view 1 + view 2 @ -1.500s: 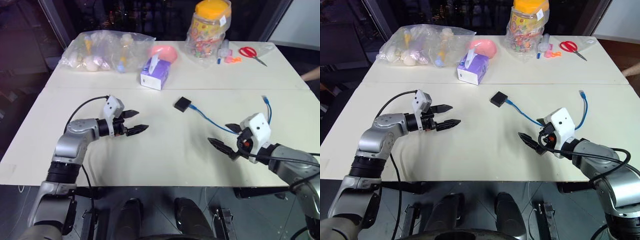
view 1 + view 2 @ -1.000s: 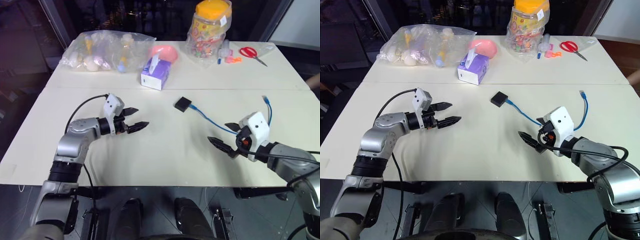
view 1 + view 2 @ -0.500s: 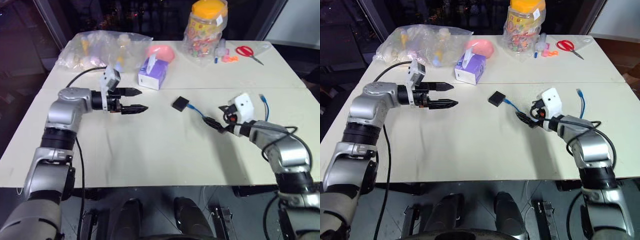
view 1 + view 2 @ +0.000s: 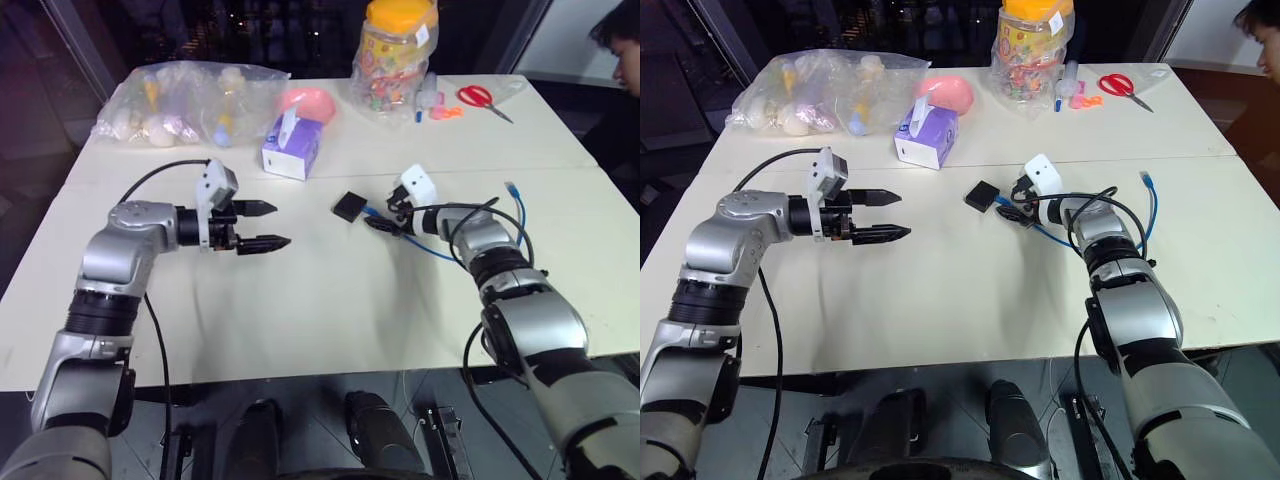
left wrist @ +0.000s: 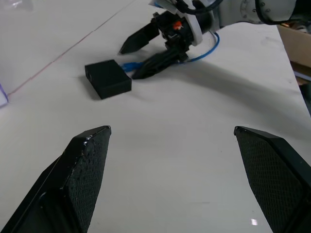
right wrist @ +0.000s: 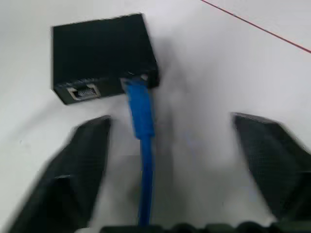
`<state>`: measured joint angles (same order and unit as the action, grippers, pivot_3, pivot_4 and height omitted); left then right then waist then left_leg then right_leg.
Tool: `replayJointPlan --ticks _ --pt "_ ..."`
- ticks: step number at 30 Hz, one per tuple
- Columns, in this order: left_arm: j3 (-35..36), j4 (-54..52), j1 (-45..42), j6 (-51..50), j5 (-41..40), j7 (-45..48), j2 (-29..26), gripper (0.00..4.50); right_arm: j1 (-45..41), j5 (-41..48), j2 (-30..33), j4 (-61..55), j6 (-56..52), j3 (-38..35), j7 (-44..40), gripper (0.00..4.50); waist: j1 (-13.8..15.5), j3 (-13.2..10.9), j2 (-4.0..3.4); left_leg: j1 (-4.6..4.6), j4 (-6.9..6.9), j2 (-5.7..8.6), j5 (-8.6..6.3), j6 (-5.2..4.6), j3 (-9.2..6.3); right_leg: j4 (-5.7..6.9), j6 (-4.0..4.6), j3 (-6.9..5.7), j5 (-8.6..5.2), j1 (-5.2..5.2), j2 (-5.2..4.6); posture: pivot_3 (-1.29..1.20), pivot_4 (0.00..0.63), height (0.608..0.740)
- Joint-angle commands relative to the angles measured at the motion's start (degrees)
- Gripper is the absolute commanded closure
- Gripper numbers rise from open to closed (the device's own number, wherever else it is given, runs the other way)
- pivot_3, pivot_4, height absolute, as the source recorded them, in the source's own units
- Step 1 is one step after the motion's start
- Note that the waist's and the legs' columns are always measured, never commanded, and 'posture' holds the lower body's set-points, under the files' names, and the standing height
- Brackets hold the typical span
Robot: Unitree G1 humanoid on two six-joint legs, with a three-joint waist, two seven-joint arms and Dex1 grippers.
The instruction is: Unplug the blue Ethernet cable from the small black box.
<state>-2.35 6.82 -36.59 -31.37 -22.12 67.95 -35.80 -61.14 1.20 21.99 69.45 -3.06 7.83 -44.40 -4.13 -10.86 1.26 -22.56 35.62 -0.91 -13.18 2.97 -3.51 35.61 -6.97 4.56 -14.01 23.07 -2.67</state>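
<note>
The small black box [image 4: 348, 207] lies flat near the middle of the table. The blue Ethernet cable [image 6: 140, 109] is plugged into the box's edge, beside an empty port. From there the cable [image 4: 432, 250] runs right and curls up to a loose plug [image 4: 511, 188]. My right gripper [image 4: 379, 216] is open just right of the box, one finger on each side of the cable near its plug, touching nothing. My left gripper [image 4: 262, 226] hovers open over bare table, left of the box, pointing at it.
A purple tissue box [image 4: 290, 150], a pink bowl [image 4: 310, 100], a clear bag of small items [image 4: 190, 95], a candy jar [image 4: 397, 50] and red scissors [image 4: 480, 97] stand along the far side. A person [image 4: 622, 40] is at the far right corner.
My right gripper has travelled from the table's near right edge forward and left, up to the cable's plug at the box. The left gripper rose slightly and stays open. The camera view also shifted.
</note>
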Motion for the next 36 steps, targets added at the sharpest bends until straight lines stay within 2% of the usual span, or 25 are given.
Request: replayJointPlan --ticks 1,5,6,10,14,16,18,20,27,33,36 --pt "2.32 -3.89 0.37 -1.09 -1.70 -1.78 -0.84 0.24 -0.44 -3.42 -0.74 3.46 1.74 0.72 0.31 2.41 0.01 0.00 0.00 0.13 0.00 0.00 0.00 0.00 -0.01 0.03 0.00 0.00 0.00 -0.12 0.01 0.00 0.150 0.739" --pt "2.08 -2.90 0.56 -0.69 -1.60 -2.66 -0.46 0.24 -0.54 -5.33 -1.22 3.72 4.02 0.77 0.14 4.37 0.10 0.01 -0.01 0.32 0.17 0.00 0.02 0.03 -0.02 0.15 0.02 0.01 -0.02 -0.33 0.03 0.00 0.150 0.739" --pt "1.94 -1.25 -0.11 -0.10 -1.44 -2.81 0.17 0.24 -0.50 -6.46 -1.01 3.10 5.79 1.38 0.98 4.45 0.13 0.01 -0.01 0.33 0.26 0.01 0.02 0.03 -0.03 0.19 0.02 0.01 -0.02 -0.37 0.03 0.00 0.150 0.739" --pt "2.50 8.88 -4.48 3.17 -0.41 -3.79 2.92 0.24 1.21 -12.87 2.16 -3.68 19.21 5.49 5.50 4.45 0.16 0.01 -0.02 0.29 0.42 0.04 0.02 0.03 -0.03 0.20 0.02 0.02 -0.02 -0.39 0.03 0.00 0.150 0.739" --pt "3.88 21.65 -10.77 7.78 -0.35 -3.87 6.39 0.24 7.53 -19.12 8.03 -21.33 30.93 8.45 9.52 4.45 0.43 0.01 -0.02 0.06 0.38 0.07 0.02 0.04 -0.02 0.25 -0.03 0.03 -0.02 -0.13 0.00 0.00 0.150 0.739" --pt "4.09 29.58 -15.37 8.85 -0.57 -2.36 8.97 0.24 13.58 -18.94 10.83 -38.76 32.43 6.62 9.76 4.45 0.46 0.01 -0.02 0.00 0.32 0.10 0.02 0.04 -0.01 0.30 -0.07 0.03 -0.05 -0.02 -0.03 0.00 0.150 0.739" --pt "5.89 36.37 -20.44 6.84 -3.10 1.14 11.83 0.24 19.24 -18.32 12.27 -54.21 27.71 4.75 8.93 4.45 0.43 0.01 -0.02 -0.18 0.25 0.10 0.01 0.02 -0.06 0.36 -0.12 0.00 -0.09 0.21 -0.01 0.00 0.150 0.739" --pt "7.03 40.92 -23.54 6.17 -3.91 4.03 13.05 0.24 22.00 -18.99 12.83 -61.00 24.04 4.05 8.71 4.45 0.19 0.01 -0.01 -0.36 0.26 0.10 0.00 0.00 -0.11 0.41 -0.13 -0.04 -0.10 0.36 0.02 0.00 0.150 0.739" --pt "8.19 55.58 -32.61 8.74 -1.79 10.75 14.93 0.24 24.77 -19.49 12.62 -72.30 16.03 1.79 9.71 4.45 0.29 0.00 0.01 -0.24 0.40 0.10 0.00 -0.01 -0.05 0.39 -0.10 -0.01 -0.10 0.22 0.03 0.00 0.150 0.739" --pt "8.02 59.08 -35.28 10.31 -0.27 14.40 16.78 0.24 24.89 -20.30 12.75 -74.18 13.99 1.97 10.27 4.45 0.71 0.00 0.01 -0.32 0.43 0.11 0.00 -0.01 -0.05 0.31 -0.10 -0.01 -0.09 0.21 0.00 0.00 0.150 0.739" --pt "8.29 59.78 -35.17 10.45 0.25 13.69 17.68 0.96 24.72 -20.21 12.46 -74.53 13.49 2.23 10.43 4.50 0.77 0.00 0.01 -0.32 0.40 0.11 -0.01 -0.01 -0.06 0.35 -0.10 -0.01 -0.09 0.24 0.00 0.00 0.150 0.739"
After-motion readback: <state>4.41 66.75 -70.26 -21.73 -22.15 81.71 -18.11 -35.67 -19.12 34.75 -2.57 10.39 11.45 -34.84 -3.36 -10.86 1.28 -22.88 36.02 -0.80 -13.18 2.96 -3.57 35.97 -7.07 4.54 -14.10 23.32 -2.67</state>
